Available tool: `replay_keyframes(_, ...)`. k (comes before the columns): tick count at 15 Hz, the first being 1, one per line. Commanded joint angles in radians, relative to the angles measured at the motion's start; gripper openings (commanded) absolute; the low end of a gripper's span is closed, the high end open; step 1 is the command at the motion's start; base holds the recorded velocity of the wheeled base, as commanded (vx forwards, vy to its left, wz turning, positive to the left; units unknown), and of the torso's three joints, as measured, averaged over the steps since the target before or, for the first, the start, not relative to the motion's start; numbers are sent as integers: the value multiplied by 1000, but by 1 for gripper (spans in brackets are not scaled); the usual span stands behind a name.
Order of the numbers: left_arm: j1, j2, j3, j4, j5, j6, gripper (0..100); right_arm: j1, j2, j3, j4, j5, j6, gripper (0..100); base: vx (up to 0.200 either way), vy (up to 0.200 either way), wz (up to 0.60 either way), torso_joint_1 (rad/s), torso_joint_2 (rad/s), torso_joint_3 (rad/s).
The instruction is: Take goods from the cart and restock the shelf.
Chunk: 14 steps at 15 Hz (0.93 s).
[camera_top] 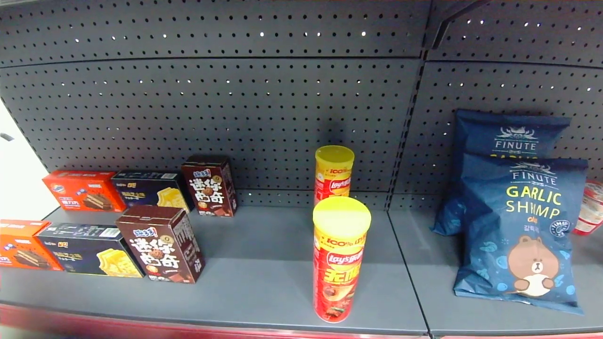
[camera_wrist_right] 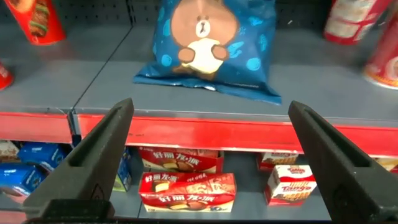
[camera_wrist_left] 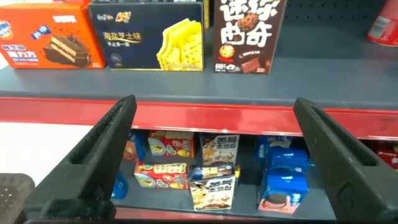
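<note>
**Shelf restock: grippers empty**

Shelf [camera_top: 264, 263] dead ahead: snack boxes [camera_top: 160, 242] at 8 o'clock, chip cans [camera_top: 340, 259] near 6, blue bags [camera_top: 518, 230] at 3. Left gripper [camera_wrist_left: 214, 104] and right gripper [camera_wrist_right: 211, 107] sit before it, jaws apart, holding nothing. Judgement: fetch stock, then set it upright in the bare grey gap between boxes and cans. Pegboard [camera_top: 212, 94] behind.

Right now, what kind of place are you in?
Probably a shop: a pegboard-backed shelf holds snack boxes, crisp tubes and blue bags in rows, with more stock underneath.
</note>
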<state>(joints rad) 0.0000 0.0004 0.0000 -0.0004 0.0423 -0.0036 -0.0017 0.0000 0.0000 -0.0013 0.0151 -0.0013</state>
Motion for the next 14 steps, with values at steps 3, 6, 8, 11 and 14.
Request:
replay_keyframes(3, 0, 0, 0, 0, -1, 1, 100, 0, 0, 0, 0, 0, 0, 100, 0, 0, -200, -2, -2, 1)
replay_keyframes(6, 0, 0, 0, 0, 1, -1, 100, 0, 0, 0, 0, 0, 0, 100, 0, 0, 0, 0, 0, 0)
replay_keyframes(8, 0, 0, 0, -1, 1, -1, 100, 0, 0, 0, 0, 0, 0, 100, 0, 0, 0, 0, 0, 0)
replay_keyframes(11, 0, 0, 0, 0, 1, 2, 100, 0, 0, 0, 0, 0, 0, 100, 0, 0, 0, 0, 0, 0)
replay_keyframes(14, 0, 0, 0, -1, 1, -1, 100, 0, 0, 0, 0, 0, 0, 100, 0, 0, 0, 0, 0, 0)
